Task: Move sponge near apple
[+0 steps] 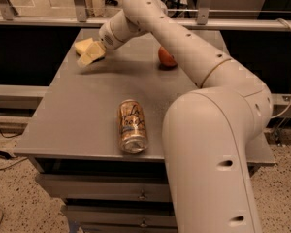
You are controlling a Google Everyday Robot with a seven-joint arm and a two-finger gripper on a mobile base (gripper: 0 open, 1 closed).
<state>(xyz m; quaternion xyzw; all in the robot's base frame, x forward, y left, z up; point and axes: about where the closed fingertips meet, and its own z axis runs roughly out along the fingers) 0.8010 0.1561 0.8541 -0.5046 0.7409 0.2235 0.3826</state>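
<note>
Gripper (89, 57) is at the far-left corner of the table (82, 115), right up against the sponge (81, 45). It overlaps the sponge's near side, so at least touching. Can't tell whether it's spread, closed or actually pinching the sponge (cream on pale yellow, the outlines merge). I wouldn't assume a grasp.

Sponge sits on the table by the far-left edge, just behind and picture-left of the gripper tip. Its long axis can't be read because the near part is covered.

The relation that matters is that the apple (165, 57) lies picture-right of the sponge, well apart, at roughly the same depth on the table. The coming move is therefore mostly a sideways carry or push toward picture-right, with little in or out. The apple is half hidden behind the arm (184, 47), which crosses in front of it.

The can (132, 126) lies on its side near the front edge, well clear of that line (not a factor).

Judgement: we're at the contact/grasp stage and transport is not yet done. The main risk is the sponge slipping out if the grip isn't real, or nudging the apple on arrival.
</note>
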